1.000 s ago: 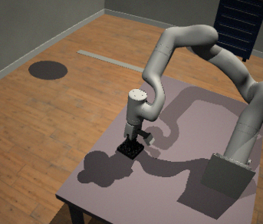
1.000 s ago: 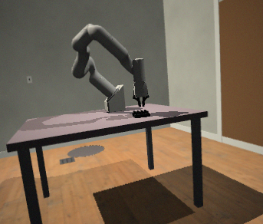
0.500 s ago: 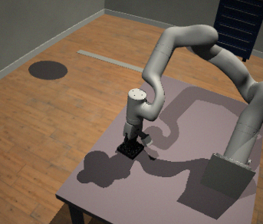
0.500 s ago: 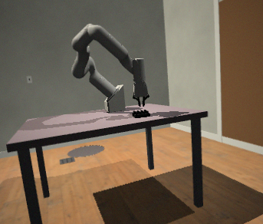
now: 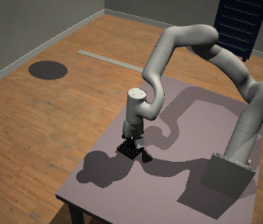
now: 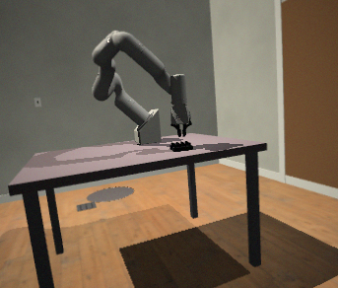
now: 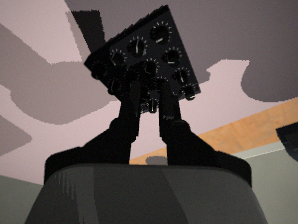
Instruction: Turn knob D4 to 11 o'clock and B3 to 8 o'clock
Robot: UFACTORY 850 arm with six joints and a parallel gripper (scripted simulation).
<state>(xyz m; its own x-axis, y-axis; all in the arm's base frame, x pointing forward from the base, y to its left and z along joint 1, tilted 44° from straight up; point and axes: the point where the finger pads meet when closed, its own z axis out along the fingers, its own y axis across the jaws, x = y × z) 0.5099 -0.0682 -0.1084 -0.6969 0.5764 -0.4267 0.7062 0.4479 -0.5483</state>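
Observation:
The black knob box [image 5: 129,149] [image 6: 180,148] [image 7: 150,47] stands on the purple table [image 5: 109,199] [image 6: 101,158], near its left edge in the top view. My gripper [image 5: 133,136] [image 6: 180,132] [image 7: 150,93] hangs a little above the box and points down at it. Its fingers stand a narrow gap apart with nothing between them. In the wrist view the box lies turned at an angle, and the fingertips cover some of the knobs in its near rows. White lines show on several knobs, but the printed names are too small to read.
The arm's base [image 5: 228,180] is mounted at the table's right side. The arm arches over the middle of the table. A dark blue cabinet [image 5: 241,23] stands on the floor at the back. The table edge runs close beside the box.

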